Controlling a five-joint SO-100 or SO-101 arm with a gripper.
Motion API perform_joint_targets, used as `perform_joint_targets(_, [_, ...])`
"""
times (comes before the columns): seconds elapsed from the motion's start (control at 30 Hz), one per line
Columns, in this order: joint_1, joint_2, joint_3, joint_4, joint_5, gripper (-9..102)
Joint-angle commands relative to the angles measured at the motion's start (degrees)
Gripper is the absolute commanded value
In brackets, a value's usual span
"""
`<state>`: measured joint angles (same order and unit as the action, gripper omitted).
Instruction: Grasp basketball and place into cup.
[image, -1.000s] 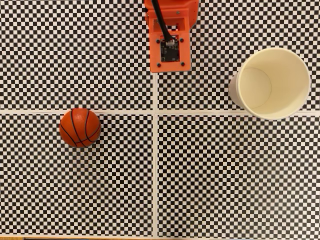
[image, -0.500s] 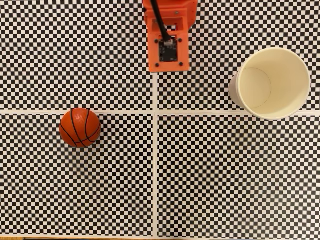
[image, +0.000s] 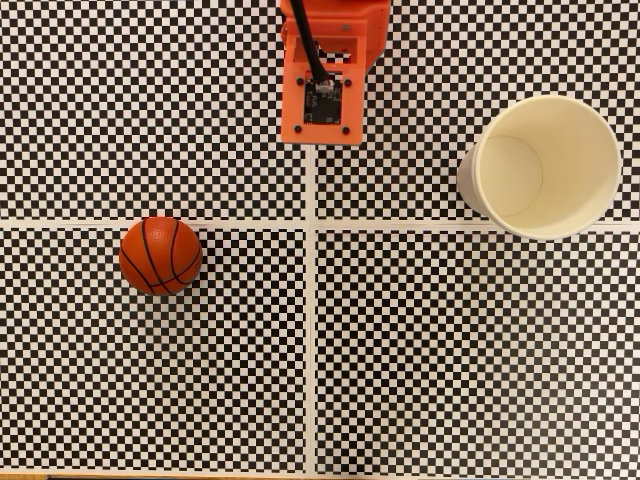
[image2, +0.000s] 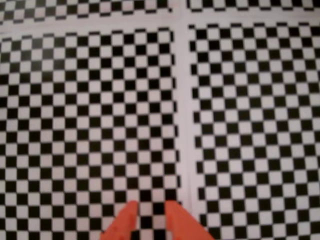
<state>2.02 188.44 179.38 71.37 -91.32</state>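
Across the desk (image: 420, 350) a black-and-white checkered sheet is lying flat, and white bands (image: 310, 300) are crossing it and splitting it into four fields. I am looking down on it in the fixed view, where my orange arm (image: 322, 70) is reaching in from the top edge, over the vertical band, with a black cable running down to a small dark board on its boxy end. That end is hanging over both upper fields, close to the crossing of the bands.

Next in size, the cup (image: 545, 165) is standing upright in the upper right field with its round mouth facing the camera, well to the right of my arm, its lower rim reaching the horizontal band.

Smaller still, the basketball (image: 160, 255) is resting in the lower left field, just under the horizontal band, well apart from my arm, down and to the left of it, and far from the cup.

Smallest of all, my claw (image2: 148, 210) is poking into the wrist view from the bottom edge: two orange tips are standing slightly apart, with a narrow strip of checkers showing between them and nothing gripped. They are pointing at bare checkered sheet, just left of the vertical band in that view.
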Motion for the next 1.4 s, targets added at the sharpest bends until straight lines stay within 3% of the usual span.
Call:
perform_joint_targets(0.0, [1.14, 0.09, -1.93, 1.14, 0.09, 0])
perform_joint_targets(0.53, [1.23, -1.85, -13.27, 2.72, 3.69, 0])
perform_joint_targets(0.83, [1.32, -0.18, -19.6, -2.29, 5.98, 0])
perform_joint_targets(1.07, [1.05, -10.2, -31.73, -1.67, 5.45, 0])
perform_joint_targets(1.37, [0.88, -18.81, -39.55, -8.79, 7.56, 0])
